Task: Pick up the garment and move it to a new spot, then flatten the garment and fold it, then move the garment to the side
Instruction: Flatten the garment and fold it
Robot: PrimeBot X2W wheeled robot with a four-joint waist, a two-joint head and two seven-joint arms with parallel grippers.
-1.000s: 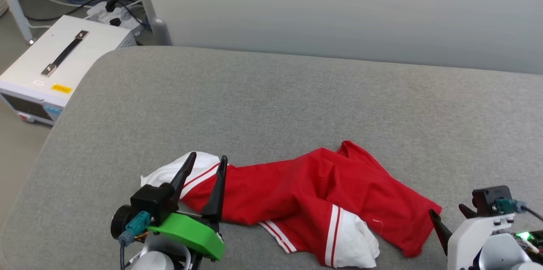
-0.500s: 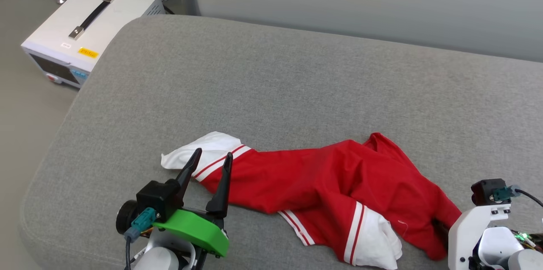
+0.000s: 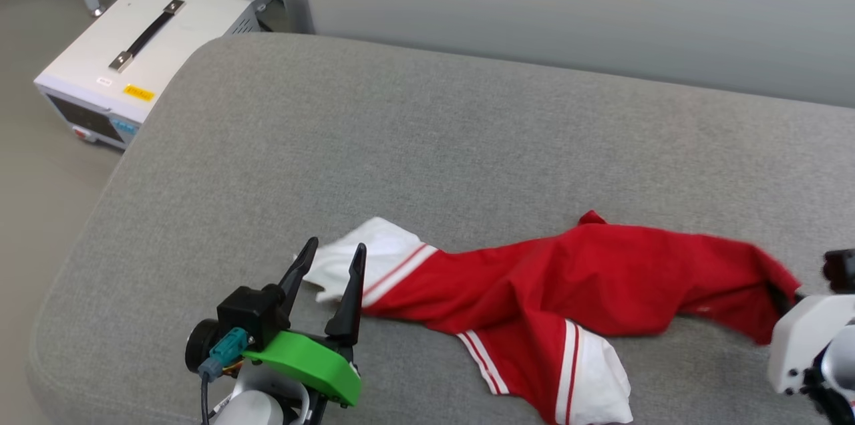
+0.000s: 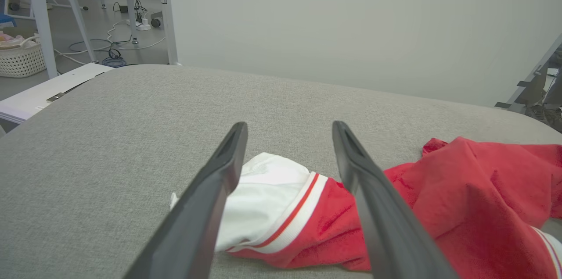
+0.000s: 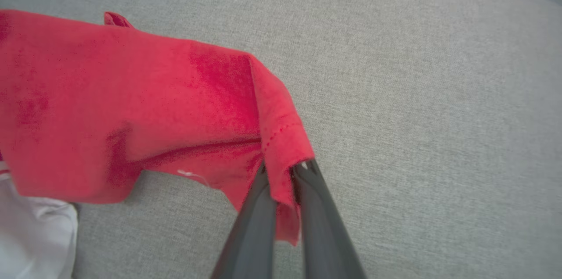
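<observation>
Right gripper is clamped on a hem corner of the garment, sprawled toward five o'clock on the cushion. Left gripper stands open; we advise a slow, high lift.

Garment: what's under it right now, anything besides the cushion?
Grey cushion shows beneath the raised corner of the garment, which the right gripper pinches. Beneath the rest, the bunched cloth hides whatever is there.
</observation>
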